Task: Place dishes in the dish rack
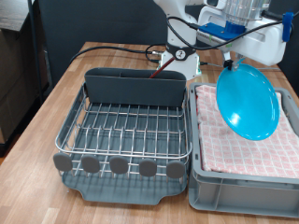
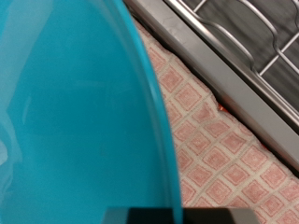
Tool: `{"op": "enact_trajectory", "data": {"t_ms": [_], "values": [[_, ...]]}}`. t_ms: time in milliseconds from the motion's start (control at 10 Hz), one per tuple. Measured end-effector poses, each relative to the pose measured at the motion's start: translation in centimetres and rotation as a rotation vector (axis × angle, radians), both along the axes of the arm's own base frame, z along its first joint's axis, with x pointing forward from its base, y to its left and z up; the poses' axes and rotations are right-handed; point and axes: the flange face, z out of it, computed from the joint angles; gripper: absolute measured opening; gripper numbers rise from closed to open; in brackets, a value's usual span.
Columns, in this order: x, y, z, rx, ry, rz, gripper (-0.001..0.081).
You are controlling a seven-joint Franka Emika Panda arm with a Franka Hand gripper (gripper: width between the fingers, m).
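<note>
My gripper (image 1: 229, 63) is shut on the top rim of the bright-blue plate (image 1: 249, 101) and holds it tilted on edge in the air above the grey crate, at the exterior view's right. In the wrist view the plate (image 2: 75, 103) fills most of the picture. The dish rack (image 1: 126, 131), silver wire on a dark grey tray, stands to the exterior view's left of the plate, with its tall grey caddy (image 1: 135, 86) at the back; its wires (image 2: 252, 37) show in the wrist view. The rack holds no dishes. The wooden spoon is in the caddy.
The grey crate (image 1: 201, 187) lined with pink checked cloth (image 1: 243, 154) sits right beside the rack; the cloth (image 2: 206, 131) lies under the plate. Cables (image 1: 112, 47) run across the wooden table behind the rack. The robot's white base is at the exterior view's top centre.
</note>
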Motion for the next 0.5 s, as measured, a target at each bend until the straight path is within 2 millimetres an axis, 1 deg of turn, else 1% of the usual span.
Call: {"op": "enact_trajectory", "data": {"t_ms": [100,200,300,500], "values": [[-0.1,-0.1,-0.1,-0.017,0.004,0.012,0.0019],[-0.3,-0.8,-0.1,-0.048,0.019,0.028,0.0019],[-0.7,-2.0,0.2,-0.076,0.046,0.044,0.0019],[-1.3,-5.2,1.1,-0.104,0.103,0.118,0.0019]]}}
